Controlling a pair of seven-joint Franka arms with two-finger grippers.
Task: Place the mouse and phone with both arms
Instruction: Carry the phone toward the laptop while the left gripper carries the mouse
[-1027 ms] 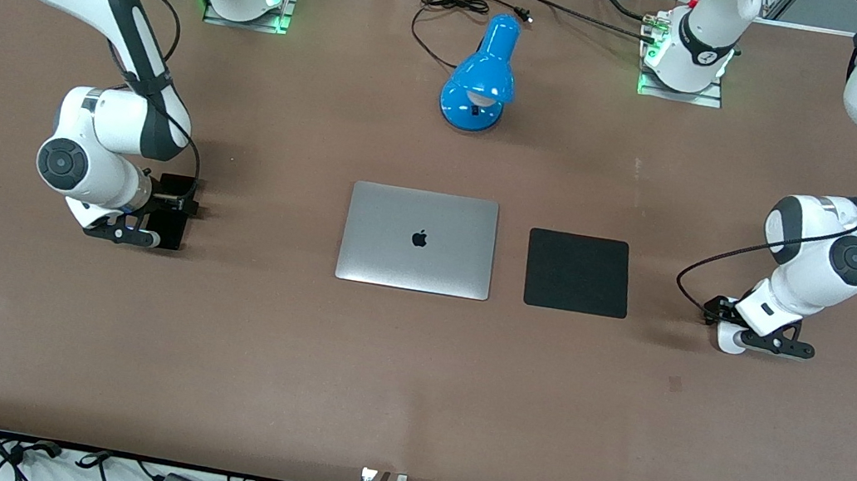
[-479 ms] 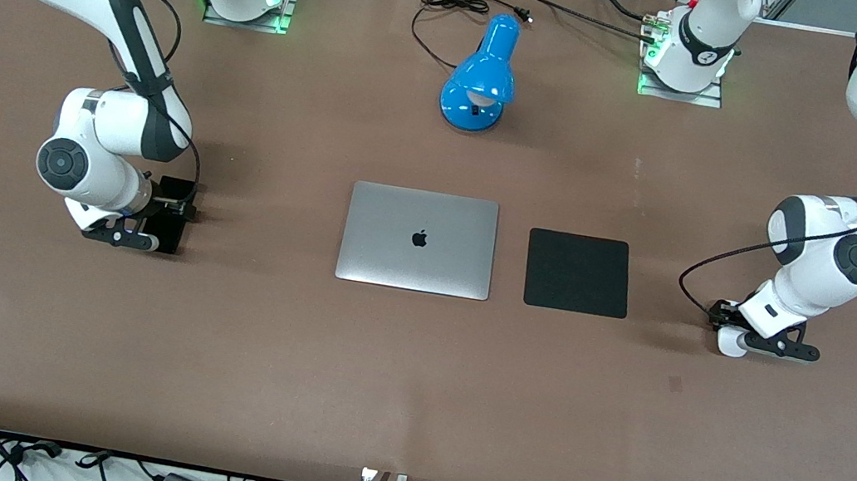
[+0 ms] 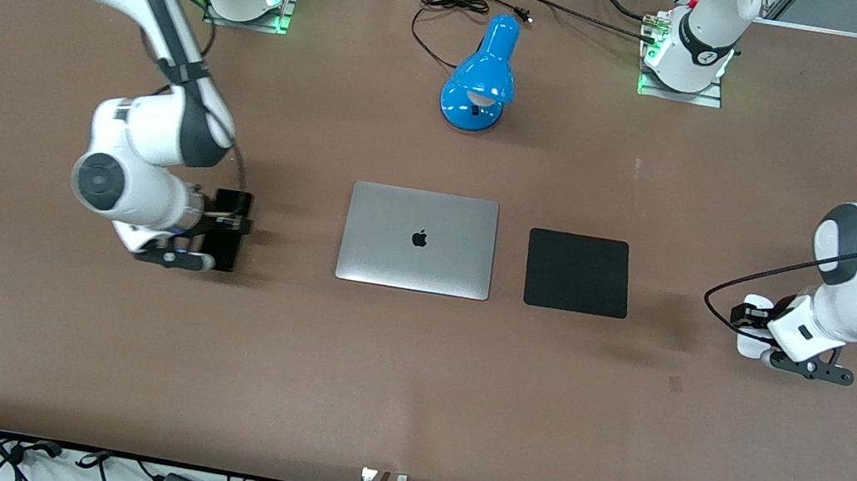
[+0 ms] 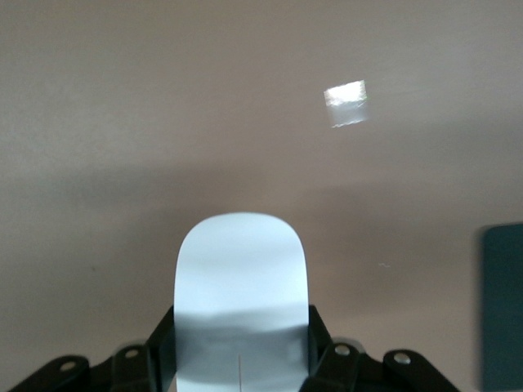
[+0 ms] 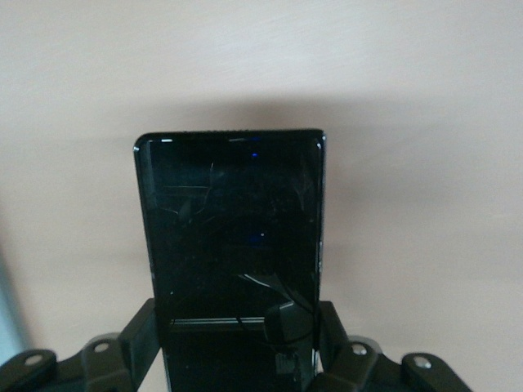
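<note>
My right gripper (image 3: 223, 228) is shut on the black phone (image 3: 230, 250) and holds it a little above the table, between the right arm's end and the silver laptop (image 3: 418, 239). In the right wrist view the phone (image 5: 233, 237) sticks out flat from between the gripper's (image 5: 237, 347) jaws. My left gripper (image 3: 751, 321) is shut on the white mouse (image 3: 749, 346), above the table beside the black mouse pad (image 3: 577, 272), toward the left arm's end. In the left wrist view the mouse (image 4: 241, 286) sits between the gripper's (image 4: 241, 355) jaws, with the pad's edge (image 4: 501, 310) showing.
A blue desk lamp (image 3: 481, 76) with a black cord stands farther from the front camera than the laptop. The closed laptop and the mouse pad lie side by side at the table's middle. Bare brown table (image 3: 408, 389) lies nearer to the camera.
Both arms have risen. The right gripper carried the phone toward the laptop. The left gripper lifted the mouse off the table and shifted a little toward the left arm's end.
</note>
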